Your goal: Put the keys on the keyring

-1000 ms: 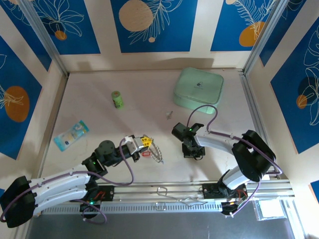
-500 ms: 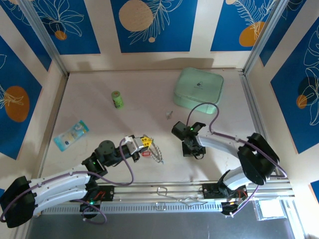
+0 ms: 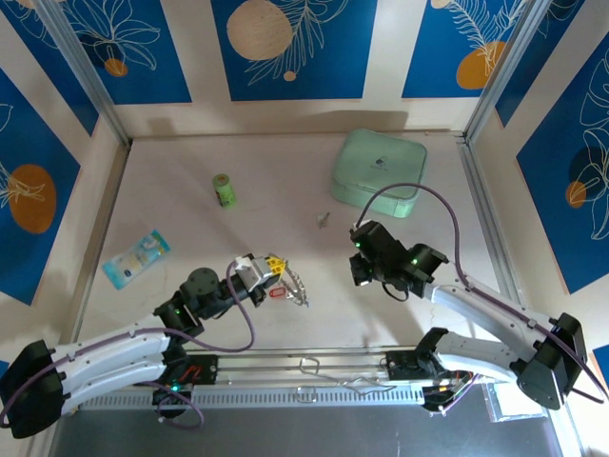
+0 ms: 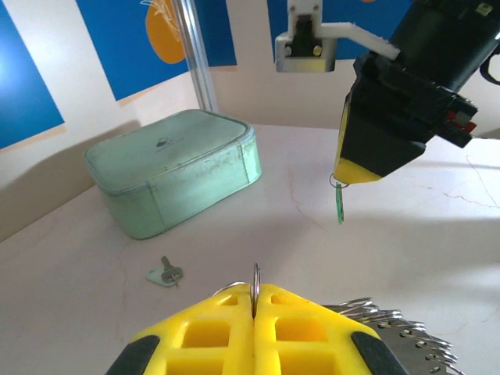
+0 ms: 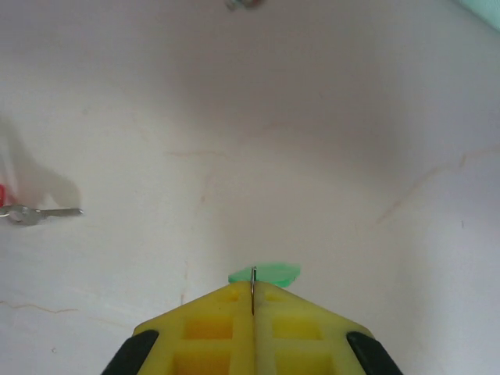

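Three keys at least are off the keyring (image 3: 297,288); threading is not yet done.
Left gripper (image 4: 254,295) is clamped on the keyring, and a red-tagged key lies on the table below; it is not threaded. Loose key (image 4: 166,273) lies near the box (image 4: 172,180), untouched. Right gripper (image 5: 253,291) is pinched on the green key (image 4: 339,209), apart from the keyring and next to go on.

A robotics lab cell: printed panels (image 3: 295,57) and aluminium posts (image 3: 82,74) wall the table (image 3: 171,162), 2 arms (image 3: 105,357) sit on a rail (image 3: 257,360).
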You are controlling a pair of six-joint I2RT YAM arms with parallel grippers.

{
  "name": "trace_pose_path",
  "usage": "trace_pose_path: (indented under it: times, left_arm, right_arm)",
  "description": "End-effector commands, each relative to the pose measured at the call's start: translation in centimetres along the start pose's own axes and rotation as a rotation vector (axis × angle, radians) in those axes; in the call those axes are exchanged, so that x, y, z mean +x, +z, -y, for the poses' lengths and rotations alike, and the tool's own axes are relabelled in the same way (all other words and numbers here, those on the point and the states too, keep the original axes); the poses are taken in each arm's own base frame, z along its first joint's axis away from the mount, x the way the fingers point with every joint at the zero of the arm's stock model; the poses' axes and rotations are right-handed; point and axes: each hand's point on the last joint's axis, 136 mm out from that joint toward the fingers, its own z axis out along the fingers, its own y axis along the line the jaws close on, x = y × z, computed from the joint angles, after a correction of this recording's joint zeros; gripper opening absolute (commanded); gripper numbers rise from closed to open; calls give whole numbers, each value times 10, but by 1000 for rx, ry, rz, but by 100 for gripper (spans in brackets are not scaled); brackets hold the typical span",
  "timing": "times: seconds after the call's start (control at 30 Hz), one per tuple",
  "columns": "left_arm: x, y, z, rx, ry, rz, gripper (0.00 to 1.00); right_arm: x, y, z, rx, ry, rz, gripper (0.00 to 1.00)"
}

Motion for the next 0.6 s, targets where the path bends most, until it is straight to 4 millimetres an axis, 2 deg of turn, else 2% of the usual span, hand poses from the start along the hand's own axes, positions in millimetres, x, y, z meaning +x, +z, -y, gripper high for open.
trace_pose_path:
  times: [0.0,0.23,0.37,0.57]
  left_arm:
    - [-30,-1,-11,-47,-30,58,0]
    - [-27,5,-5,-10,-68,17,0]
    - [-28,11,3,42,-87,4,0]
    - [-30,14,11,93,-95,-3,0]
  right_arm:
    - [-20,-10,-21,-126,-138,105,0]
    - [-35,-44,-70,-414,-355,277,0]
    - [-31,-61,-94,-569,-461,319,0]
    - [-21,-78,-117,-723,-543,323,0]
